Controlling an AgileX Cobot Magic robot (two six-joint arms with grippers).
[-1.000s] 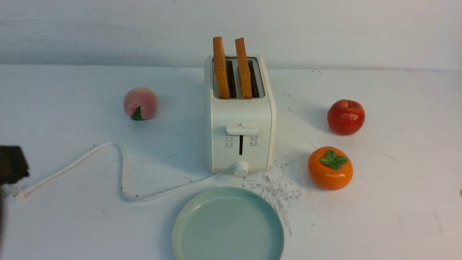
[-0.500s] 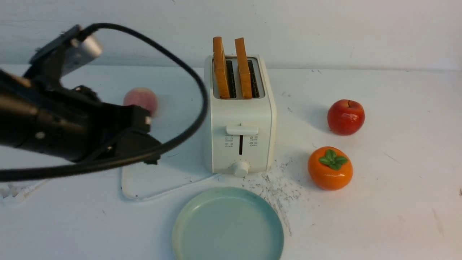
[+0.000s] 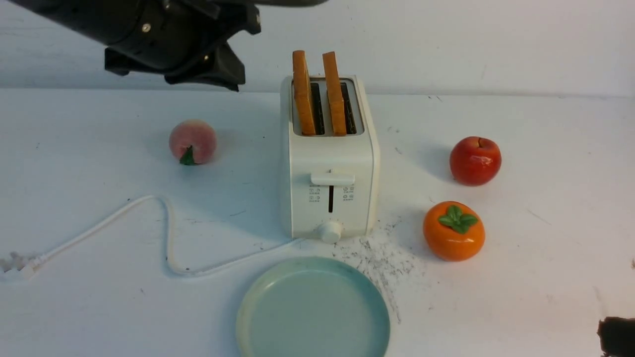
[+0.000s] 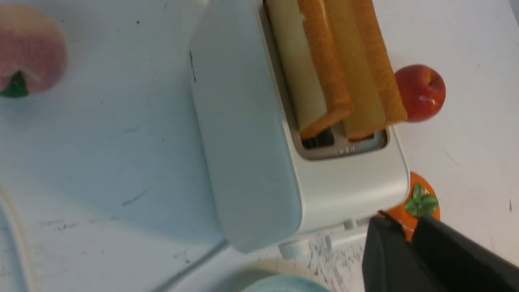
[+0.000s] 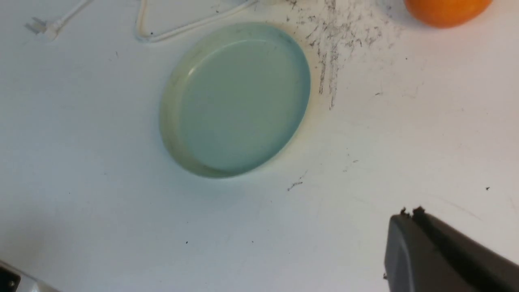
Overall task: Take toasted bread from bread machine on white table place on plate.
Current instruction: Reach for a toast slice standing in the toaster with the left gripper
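Two slices of toasted bread [image 3: 302, 94] [image 3: 335, 94] stand upright in the slots of the bread machine [image 3: 331, 168] at the middle of the white table [image 3: 545, 277]. The empty teal plate [image 3: 312, 310] lies just in front of it. My left gripper [image 3: 233, 79] is high up, left of the toaster top and apart from it. In the left wrist view the left gripper [image 4: 403, 227] is slightly open and empty, with the toaster [image 4: 251, 162] and toast [image 4: 324, 73] ahead. My right gripper [image 3: 615, 334] is low at the near right; in the right wrist view it [image 5: 409, 213] is shut and empty, beside the plate [image 5: 239, 101].
A peach [image 3: 192, 141] sits left of the toaster. A red apple [image 3: 475, 161] and an orange persimmon [image 3: 454, 230] sit to its right. The white cord [image 3: 166, 233] loops across the near left to a plug [image 3: 15, 265]. Dark scuffs [image 3: 382, 258] mark the table by the plate.
My left arm has swung in from the left edge, then up and right, to high beside the toaster top. My right gripper has appeared at the near right corner. Toast and plate are unmoved.
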